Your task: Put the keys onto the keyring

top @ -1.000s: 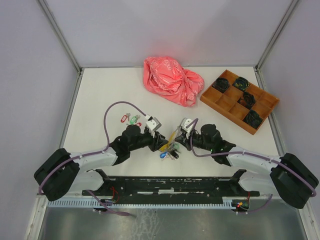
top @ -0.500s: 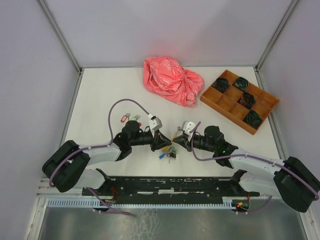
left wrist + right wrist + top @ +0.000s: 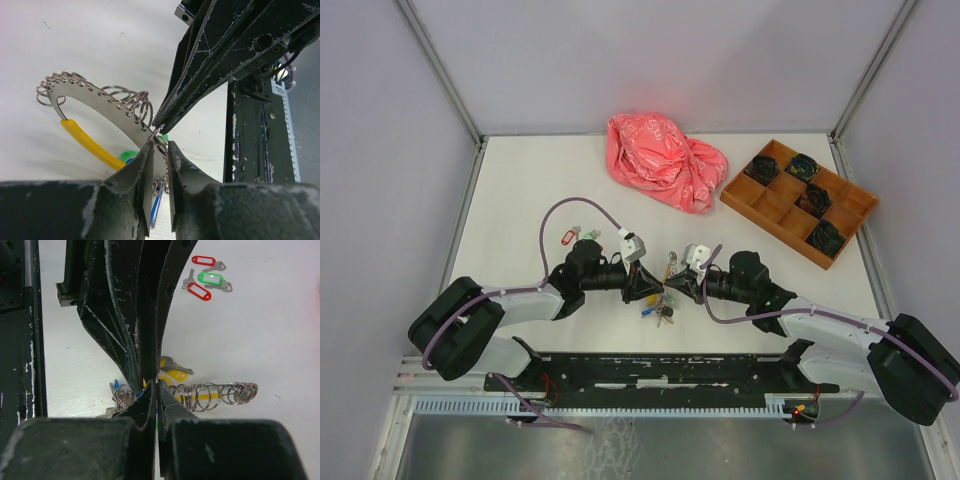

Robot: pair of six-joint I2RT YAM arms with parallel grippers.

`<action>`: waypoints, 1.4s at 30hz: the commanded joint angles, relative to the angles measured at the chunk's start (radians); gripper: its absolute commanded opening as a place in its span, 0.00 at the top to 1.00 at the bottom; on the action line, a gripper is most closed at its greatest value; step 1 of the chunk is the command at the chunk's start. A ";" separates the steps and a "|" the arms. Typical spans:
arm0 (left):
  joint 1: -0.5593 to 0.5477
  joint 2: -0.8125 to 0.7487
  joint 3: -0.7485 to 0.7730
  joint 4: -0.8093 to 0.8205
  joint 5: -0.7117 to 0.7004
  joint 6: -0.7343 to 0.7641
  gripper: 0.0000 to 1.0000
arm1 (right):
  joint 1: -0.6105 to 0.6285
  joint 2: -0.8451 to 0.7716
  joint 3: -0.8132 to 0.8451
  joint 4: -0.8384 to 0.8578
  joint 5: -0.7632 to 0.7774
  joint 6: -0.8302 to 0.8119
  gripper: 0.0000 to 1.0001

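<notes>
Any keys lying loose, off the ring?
Yes, three tagged keys, two red and one green, lie apart from the keyring.

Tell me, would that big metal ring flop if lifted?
Probably not: the keyring looks like a thin flat metal band, likely stiff and light. The small loops threaded on it would probably slide and jangle. Its smooth metal might slip.

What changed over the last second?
The left arm shifted right a little, and the left gripper closed in on the keyring. The right gripper stayed shut on the keyring; the loose keys, pink bag and tray have not moved.
</notes>
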 commanded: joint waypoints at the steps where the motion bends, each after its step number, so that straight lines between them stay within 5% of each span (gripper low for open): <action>1: 0.005 -0.012 0.039 0.051 0.020 0.065 0.78 | 0.004 -0.013 0.014 0.080 -0.073 -0.005 0.99; 10: 0.007 -0.034 0.043 0.028 0.011 0.095 0.97 | 0.005 -0.019 0.027 0.028 -0.113 -0.016 0.99; 15: 0.009 -0.041 0.041 -0.014 -0.006 0.110 0.78 | 0.004 -0.040 0.026 0.012 -0.089 -0.029 0.99; 25: 0.015 -0.094 0.000 -0.004 -0.011 0.179 0.66 | 0.003 -0.053 0.030 0.000 -0.104 -0.043 0.99; 42: 0.015 -0.046 0.012 0.000 0.145 0.252 0.70 | 0.003 -0.062 0.035 -0.002 -0.143 -0.052 0.99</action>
